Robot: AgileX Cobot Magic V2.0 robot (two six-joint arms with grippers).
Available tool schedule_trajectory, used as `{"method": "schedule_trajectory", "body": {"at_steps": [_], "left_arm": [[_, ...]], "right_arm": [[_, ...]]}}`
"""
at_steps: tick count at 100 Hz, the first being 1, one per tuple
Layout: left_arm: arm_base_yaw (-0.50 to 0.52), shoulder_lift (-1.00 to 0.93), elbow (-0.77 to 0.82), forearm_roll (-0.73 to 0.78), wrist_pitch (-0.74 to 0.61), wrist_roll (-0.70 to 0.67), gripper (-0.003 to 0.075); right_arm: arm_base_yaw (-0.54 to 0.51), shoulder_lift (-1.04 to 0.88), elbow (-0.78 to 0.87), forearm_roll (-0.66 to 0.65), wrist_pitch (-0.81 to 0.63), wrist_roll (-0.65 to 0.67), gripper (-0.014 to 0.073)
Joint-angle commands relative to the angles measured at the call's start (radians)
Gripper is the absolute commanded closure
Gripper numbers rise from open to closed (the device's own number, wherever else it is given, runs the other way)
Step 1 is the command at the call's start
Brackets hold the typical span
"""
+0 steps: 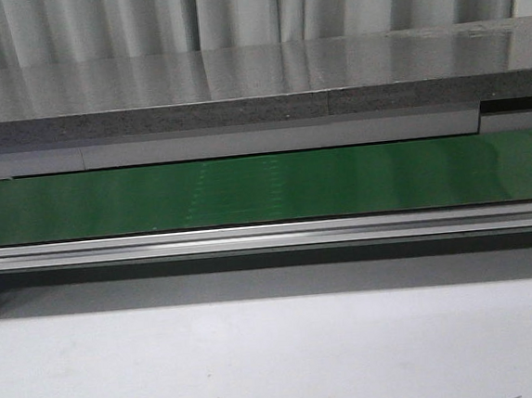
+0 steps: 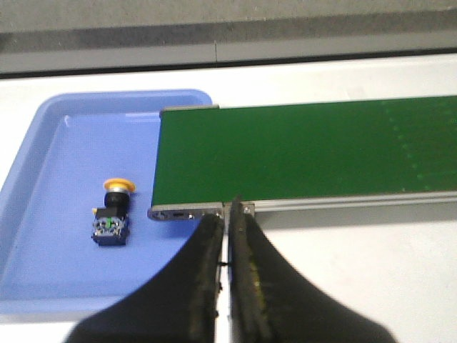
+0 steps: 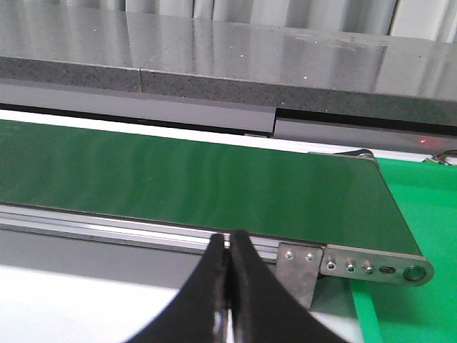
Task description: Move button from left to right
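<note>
While both arms hang over the white bench (image 2: 343,279), the left end effector (image 2: 227,221) is clenched, its two dark fingers (image 2: 203,264) pressed almost together with nothing between them, their tips in line with the metal end bracket of the green conveyor belt (image 2: 300,150). The right end effector (image 3: 229,246) is likewise clenched on nothing, its tips pointing at the belt's aluminium side rail (image 3: 128,232) near the belt's other end. The button (image 2: 113,213) lies on its side in the blue tray (image 2: 43,171), just beside the belt's end, its yellow-orange cap pointing away from the left end effector and its black body nearer to it. Past the belt's right end sits a green surface (image 3: 421,214). In the front view only the belt and a grey stone ledge (image 1: 240,113) behind it show.
</note>
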Motion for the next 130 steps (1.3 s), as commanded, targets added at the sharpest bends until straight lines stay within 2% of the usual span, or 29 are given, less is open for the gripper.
{"method": "schedule_trajectory", "body": {"at_steps": [1, 39, 48, 58, 72, 77, 82, 111, 130], "left_arm": [[-0.01, 0.059, -0.046, -0.003, -0.016, -0.009, 0.0715], [-0.01, 0.14, -0.046, -0.008, 0.0, -0.009, 0.0714], [-0.01, 0.14, -0.046, -0.008, 0.002, -0.009, 0.068], [-0.01, 0.14, -0.046, -0.008, 0.004, -0.009, 0.0542], [-0.01, 0.14, -0.046, -0.008, 0.004, -0.009, 0.0192], [-0.01, 0.14, -0.046, -0.005, -0.003, -0.009, 0.0116], [-0.01, 0.14, -0.046, -0.005, -0.005, -0.009, 0.008], [0.0, 0.17, -0.088, 0.018, -0.015, -0.009, 0.0074], [0.087, 0.31, -0.223, 0.083, -0.001, -0.009, 0.0074]], "right_arm": [[0.002, -0.015, 0.0, -0.01, -0.081, -0.004, 0.0715], [0.002, -0.015, 0.0, -0.01, -0.081, -0.004, 0.0715], [0.002, -0.015, 0.0, -0.01, -0.081, -0.004, 0.0715], [0.002, -0.015, 0.0, -0.01, -0.081, -0.004, 0.0715], [0.002, -0.015, 0.0, -0.01, -0.081, -0.004, 0.0715], [0.002, -0.015, 0.0, -0.01, -0.081, -0.004, 0.0715], [0.002, -0.015, 0.0, -0.01, -0.081, -0.004, 0.0715], [0.002, -0.015, 0.0, -0.01, -0.081, -0.004, 0.0715], [0.002, -0.015, 0.0, -0.01, -0.081, -0.004, 0.0715]]}}
